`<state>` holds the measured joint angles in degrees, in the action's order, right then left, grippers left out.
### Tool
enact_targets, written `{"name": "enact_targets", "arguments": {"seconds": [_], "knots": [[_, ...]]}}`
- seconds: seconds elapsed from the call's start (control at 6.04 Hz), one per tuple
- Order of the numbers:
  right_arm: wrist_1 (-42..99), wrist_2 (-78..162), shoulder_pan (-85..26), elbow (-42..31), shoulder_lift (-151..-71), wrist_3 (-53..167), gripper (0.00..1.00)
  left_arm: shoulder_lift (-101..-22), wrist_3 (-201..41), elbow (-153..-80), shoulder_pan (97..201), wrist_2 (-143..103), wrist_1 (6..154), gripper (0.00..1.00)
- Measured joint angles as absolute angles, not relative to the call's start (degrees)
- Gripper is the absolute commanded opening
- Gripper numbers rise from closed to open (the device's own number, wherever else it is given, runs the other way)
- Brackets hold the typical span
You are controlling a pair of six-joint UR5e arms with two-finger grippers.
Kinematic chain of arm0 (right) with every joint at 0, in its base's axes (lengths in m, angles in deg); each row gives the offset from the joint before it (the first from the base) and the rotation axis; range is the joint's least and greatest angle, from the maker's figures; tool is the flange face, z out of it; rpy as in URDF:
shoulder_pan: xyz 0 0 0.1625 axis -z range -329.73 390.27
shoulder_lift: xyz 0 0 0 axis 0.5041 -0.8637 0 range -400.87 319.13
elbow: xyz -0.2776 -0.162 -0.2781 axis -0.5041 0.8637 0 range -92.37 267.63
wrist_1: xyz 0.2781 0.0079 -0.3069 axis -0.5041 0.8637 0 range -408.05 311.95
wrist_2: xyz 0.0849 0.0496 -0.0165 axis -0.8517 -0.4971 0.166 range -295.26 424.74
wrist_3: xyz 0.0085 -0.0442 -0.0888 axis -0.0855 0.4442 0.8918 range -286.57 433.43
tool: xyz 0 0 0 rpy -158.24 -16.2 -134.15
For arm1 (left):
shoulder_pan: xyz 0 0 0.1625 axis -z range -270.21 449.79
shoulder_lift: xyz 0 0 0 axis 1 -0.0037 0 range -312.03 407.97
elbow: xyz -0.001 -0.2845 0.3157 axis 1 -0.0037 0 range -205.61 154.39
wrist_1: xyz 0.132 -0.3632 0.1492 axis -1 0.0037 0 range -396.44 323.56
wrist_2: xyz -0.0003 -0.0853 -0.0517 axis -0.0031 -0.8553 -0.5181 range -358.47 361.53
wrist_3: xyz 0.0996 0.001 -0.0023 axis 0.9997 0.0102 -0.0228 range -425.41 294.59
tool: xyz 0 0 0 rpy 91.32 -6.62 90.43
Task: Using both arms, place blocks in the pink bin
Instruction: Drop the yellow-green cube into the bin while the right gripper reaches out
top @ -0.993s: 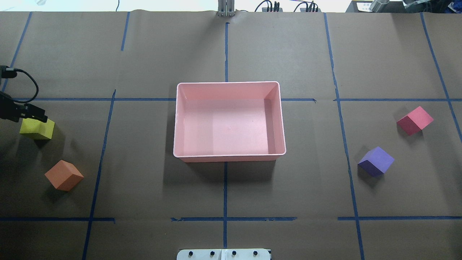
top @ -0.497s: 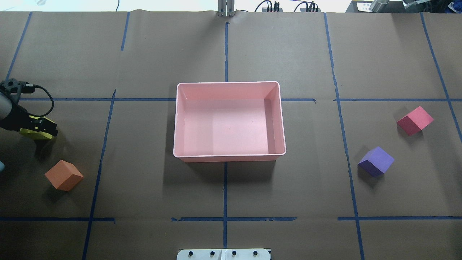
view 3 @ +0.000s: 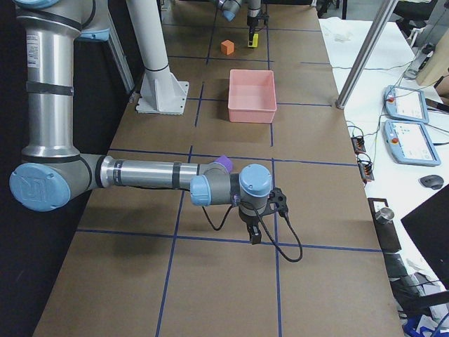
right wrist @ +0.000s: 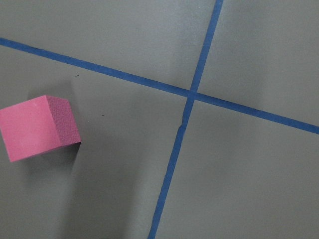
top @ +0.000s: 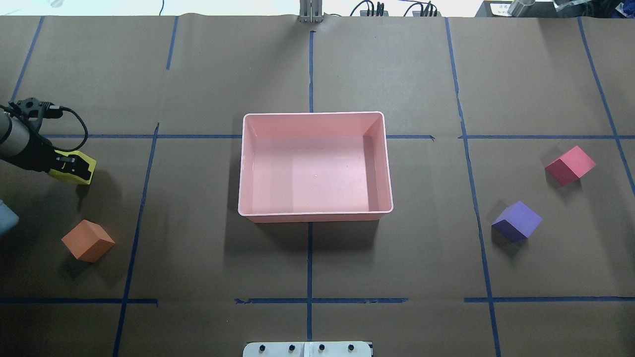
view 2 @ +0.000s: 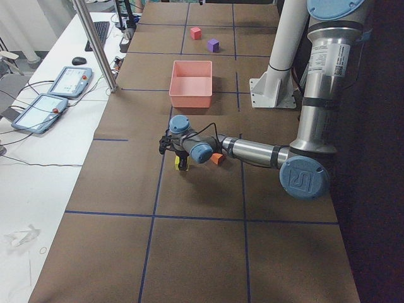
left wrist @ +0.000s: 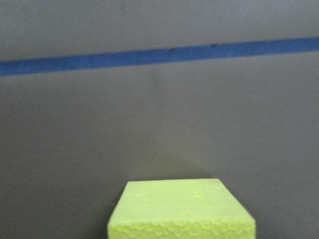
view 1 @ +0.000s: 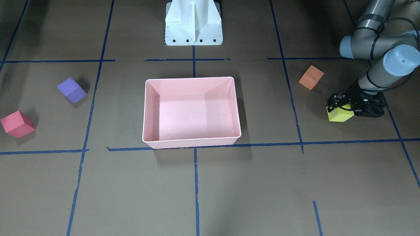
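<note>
Blocks in the pink bin [top: 317, 173]: none, and its floor is bare. All four placements are left to do.

My left gripper [view 1: 342, 108] is closed on the yellow-green block [view 1: 339, 115], well to the left of the bin. From the shadow under it, I judge it to be held just clear of the surface. The orange block [top: 88, 240] lies near it. The purple block [top: 517, 221] and red block [top: 570, 165] lie untouched on the far side of the bin.

The overhead view misses my right arm altogether. Only the exterior right view shows my right gripper [view 3: 254, 235], pointing down, and I cannot tell how far apart its fingers are. The right wrist view has the red block off to one side, beside crossed blue tape [right wrist: 192, 94]. The left wrist view confirms the held block's top face.
</note>
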<state>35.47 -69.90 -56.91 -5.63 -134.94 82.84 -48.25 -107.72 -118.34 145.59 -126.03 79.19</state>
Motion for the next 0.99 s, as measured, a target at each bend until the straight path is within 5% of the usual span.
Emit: {"name": "enact_targets", "arguments": {"seconds": [0.5, 0.99], "knots": [[35.4, -69.9, -56.9, -5.6, -134.9, 82.8, 1.00, -65.8, -109.3, -127.5, 145.7, -126.1, 53.3, 0.22], [35.4, -70.3, -56.1, -6.4, -133.5, 82.7, 1.00, -83.9, -127.4, -125.0, 133.9, -120.7, 44.9, 0.23]]}}
